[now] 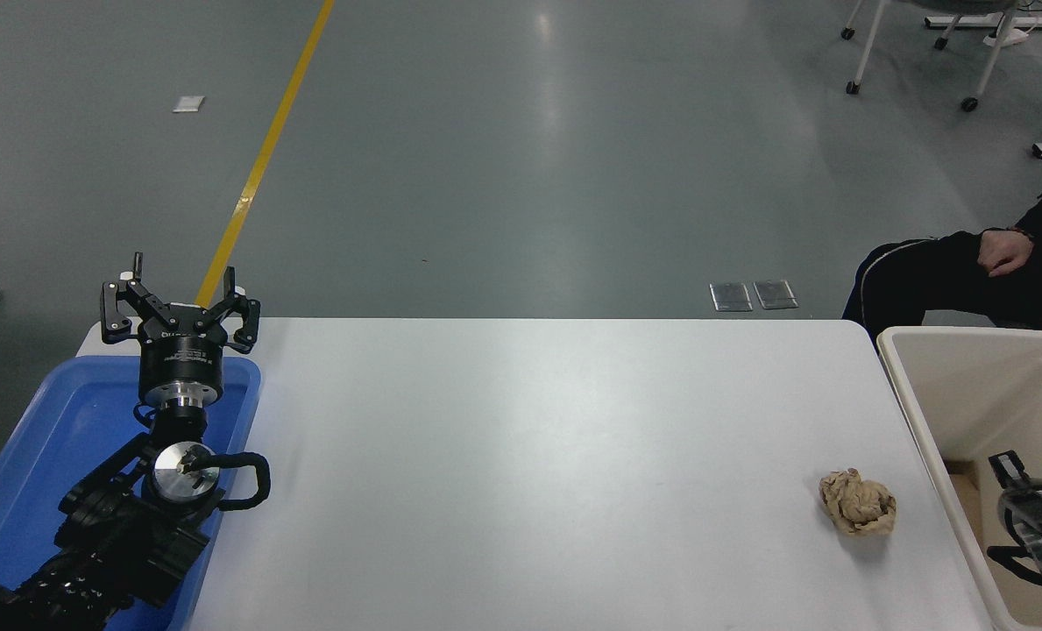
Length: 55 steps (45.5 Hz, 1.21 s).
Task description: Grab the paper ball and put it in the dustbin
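Observation:
The paper ball (pixel 858 501), a crumpled tan-brown wad, lies on the white table (pixel 529 456) near its right edge. The cream-beige dustbin (pixel 910 386) stands just right of the table, its rim beside the ball. My right gripper (pixel 1024 504) shows only in part at the right edge, over the inside of the dustbin and apart from the ball. My left gripper (pixel 179 294) is parked at the left with its fingers spread open and empty, above the far end of the blue tray.
A shallow blue plastic tray (pixel 56 438) sits at the table's left edge under the left arm. A person in dark clothes sits beyond the dustbin at the upper right, one hand (pixel 1007 250) resting on a knee. Wheeled chair legs stand far back on the floor.

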{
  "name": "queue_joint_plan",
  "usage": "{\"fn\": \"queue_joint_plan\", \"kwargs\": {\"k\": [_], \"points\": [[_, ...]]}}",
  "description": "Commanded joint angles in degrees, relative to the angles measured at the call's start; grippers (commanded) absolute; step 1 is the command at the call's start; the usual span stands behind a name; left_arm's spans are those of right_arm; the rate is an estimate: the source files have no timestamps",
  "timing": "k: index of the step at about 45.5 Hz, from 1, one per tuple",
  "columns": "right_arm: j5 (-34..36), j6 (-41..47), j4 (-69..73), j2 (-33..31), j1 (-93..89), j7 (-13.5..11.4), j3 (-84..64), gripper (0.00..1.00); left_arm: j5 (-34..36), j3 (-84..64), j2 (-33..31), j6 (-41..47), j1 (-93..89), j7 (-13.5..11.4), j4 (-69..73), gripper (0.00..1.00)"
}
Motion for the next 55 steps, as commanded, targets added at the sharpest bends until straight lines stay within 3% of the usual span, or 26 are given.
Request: {"fn": "queue_joint_plan", "kwargs": {"k": [1,43,48,55], "points": [[0.1,0.0,-0.1,-0.1,0.4,0.0,0.2,0.0,0.2,0.0,-0.1,0.0,0.0,0.0,0.0,0.99],[0.1,0.3,1.0,1.5,4.1,0.0,0.3,0.0,0.1,0.0,0.0,0.1,0.0,0.0,0.0,0.99],[0.1,0.5,4.3,-1.2,6.0,0.0,0.0,0.0,0.1,0.0,0.0,0.1,0.0,0.0,0.0,0.99],[0.9,0.3,20.5,-10.2,14.4,-0.2,-3.4,0.0,0.2,0.0,0.0,0.0,0.0,0.0,-0.1,0.99]]}}
